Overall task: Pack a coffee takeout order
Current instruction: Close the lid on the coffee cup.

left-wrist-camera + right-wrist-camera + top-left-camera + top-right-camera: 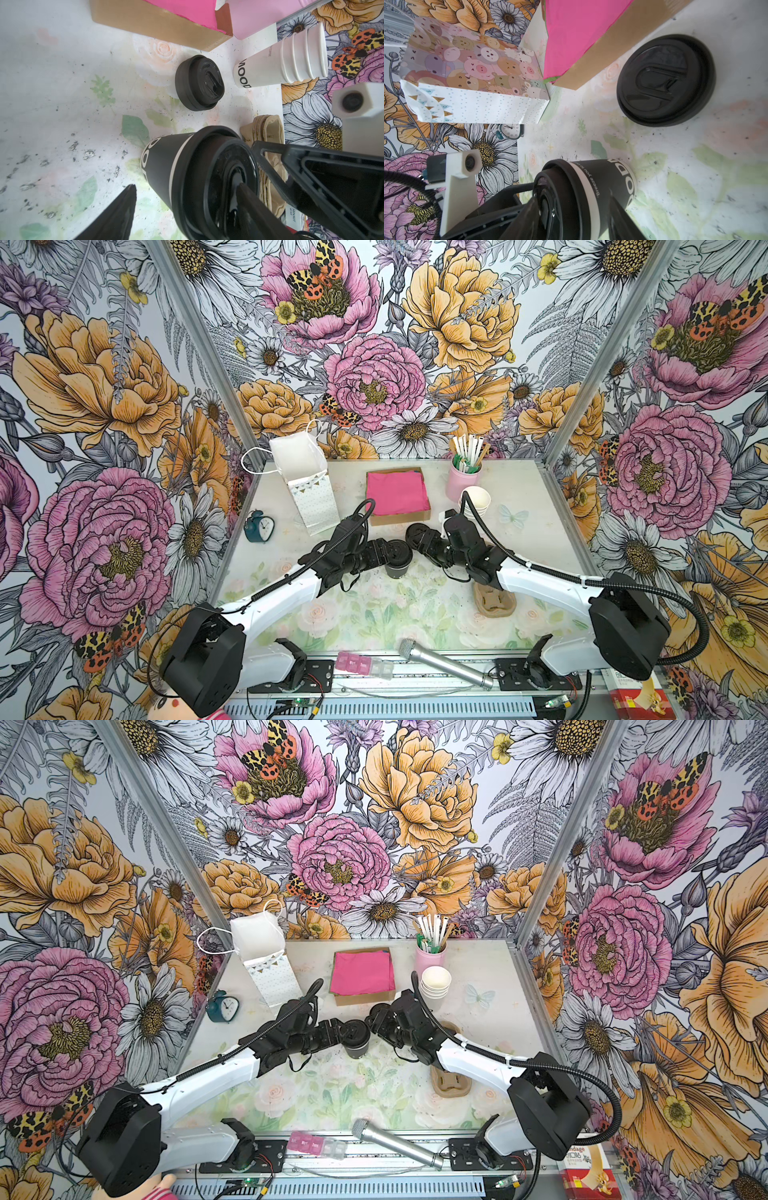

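Centrally, item one: left fingers (122, 214), apart, set either side of the black cup (162, 172). Bare surface (62, 104) shows between one finger and the cup wall; the other finger crosses in front of the black lid (209, 164).
Item two: right fingers (527, 220), also apart, about the same cup from the opposite side. Whether they press on it cannot be told.
Black cup: upright on the surface between the two arms, black lid seated on its rim, white lettering on the wall.
Spare lids (199, 83): short black stack on the surface, just beyond the cup, near the front corner of the cardboard box (399, 517).
Pink napkin (397, 491): flat, uppermost inside the cardboard box.
White cups (478, 497): nested upright stack, right of the box, just beside the pink holder (459, 483) of straws.
Pulp carriers (492, 601): stacked, partly under the right arm.
Gift bag (316, 497): standing open, left of the box, with the clock (258, 526) further left.
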Controlling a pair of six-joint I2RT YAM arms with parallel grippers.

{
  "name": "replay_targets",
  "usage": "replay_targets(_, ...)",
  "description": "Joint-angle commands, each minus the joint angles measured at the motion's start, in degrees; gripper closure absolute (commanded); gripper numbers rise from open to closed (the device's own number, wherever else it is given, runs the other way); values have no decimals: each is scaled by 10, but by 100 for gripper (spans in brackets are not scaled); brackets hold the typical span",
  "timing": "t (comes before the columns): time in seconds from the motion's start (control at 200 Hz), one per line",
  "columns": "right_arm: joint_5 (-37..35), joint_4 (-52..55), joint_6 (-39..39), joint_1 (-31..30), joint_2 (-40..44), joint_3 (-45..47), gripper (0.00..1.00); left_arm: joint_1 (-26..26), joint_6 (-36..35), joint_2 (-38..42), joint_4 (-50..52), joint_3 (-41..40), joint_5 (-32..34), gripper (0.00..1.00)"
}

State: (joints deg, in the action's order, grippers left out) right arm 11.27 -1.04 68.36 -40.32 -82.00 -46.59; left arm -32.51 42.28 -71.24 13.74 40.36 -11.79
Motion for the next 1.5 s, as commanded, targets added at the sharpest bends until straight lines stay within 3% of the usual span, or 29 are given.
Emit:
replay_targets(0.0,49,29,-49,7,-16,-27,42,18,-46,3,45,32,-44,21)
replay_targets(0.255,87,61,-80,7,-19,-32,37,42,-82,16,64,49,-98,18)
replay_targets(0.47,114,71,-105,6,-32,-40,35,45,-88,14,63,35,-102,18)
replay_targets(0.795,176,84,-180,3,-109,-99,48,50,-84,22,53,9,-95,22)
replay_targets(1.04,221,109,-265,3,-162,-162,52,59,-65,34,53,-23,-82,32)
replay_targets(1.311,193,109,-238,6,-119,-165,52,67,-31,112,58,-84,-27,42)
replay_targets(1.496,183,108,-194,5,-99,-146,52,70,-33,100,57,-83,-33,44)
